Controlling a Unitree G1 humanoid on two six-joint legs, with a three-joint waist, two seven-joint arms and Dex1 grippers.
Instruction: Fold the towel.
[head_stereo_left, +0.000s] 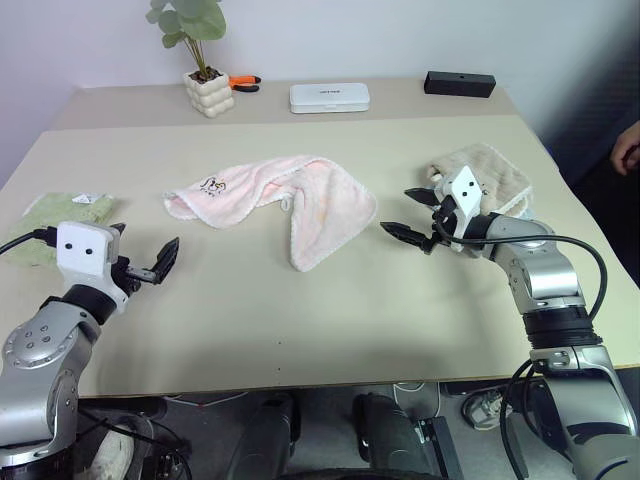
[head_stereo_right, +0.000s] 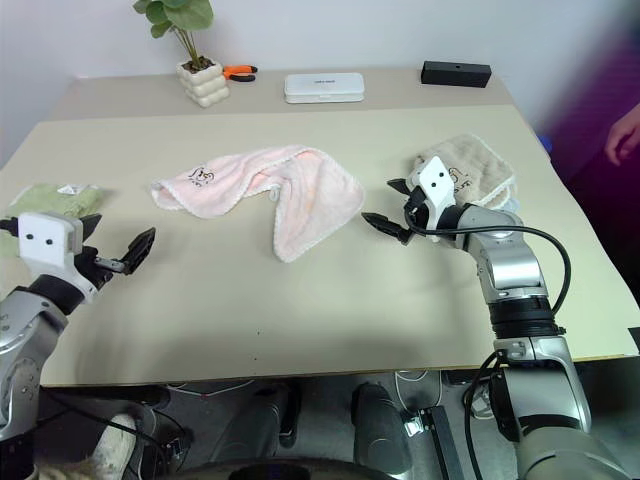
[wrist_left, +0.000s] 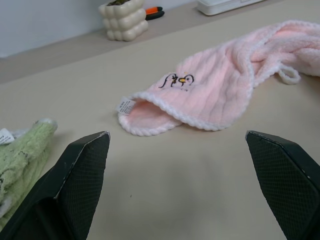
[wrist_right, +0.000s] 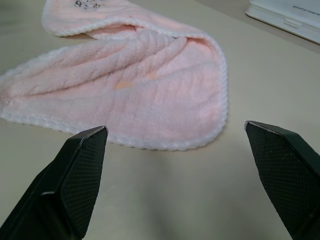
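A pale beige table fills most of the scene, with a strip of a darker, greyer beige along its far edge. Behind it stands a plain white wall (evenly lit, no hard shadows). Under the near edge, grey floor shows, crossed by dark cables.
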